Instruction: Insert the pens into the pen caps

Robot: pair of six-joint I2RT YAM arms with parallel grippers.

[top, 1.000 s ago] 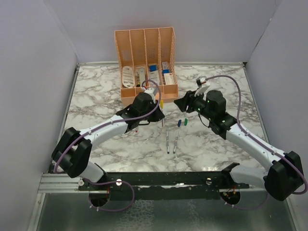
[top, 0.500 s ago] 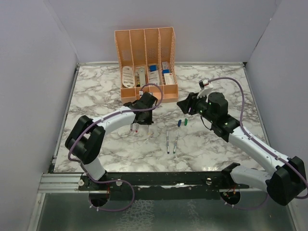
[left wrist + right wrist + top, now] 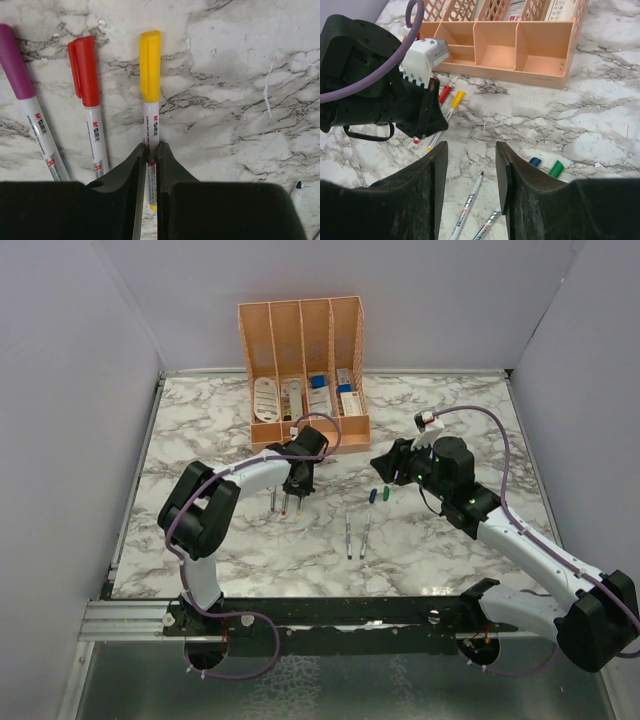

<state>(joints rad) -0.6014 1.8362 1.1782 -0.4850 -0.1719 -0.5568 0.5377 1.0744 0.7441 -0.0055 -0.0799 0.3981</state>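
My left gripper (image 3: 151,147) is shut on the barrel of the yellow-capped pen (image 3: 150,65), low over the marble. The red-capped pen (image 3: 85,75) and the purple-capped pen (image 3: 15,65) lie just left of it, side by side. From above, that left gripper (image 3: 297,485) sits in front of the organiser. My right gripper (image 3: 470,150) hangs open and holds nothing. Below it lie two uncapped pens (image 3: 470,205) (image 3: 490,222); the blue cap (image 3: 535,161) and the green cap (image 3: 556,168) rest to their right. From above, both caps (image 3: 372,495) (image 3: 384,491) lie beyond those pens (image 3: 348,537).
A peach organiser (image 3: 300,360) with white boxes and cards stands at the back, just beyond the left gripper; its low front trays (image 3: 520,50) show in the right wrist view. Grey walls enclose the marble table (image 3: 450,400) on three sides.
The left gripper has carried the yellow-capped pen leftward, and it now sits beside the red and purple pens. The left arm has folded in. The right arm has shifted only slightly.
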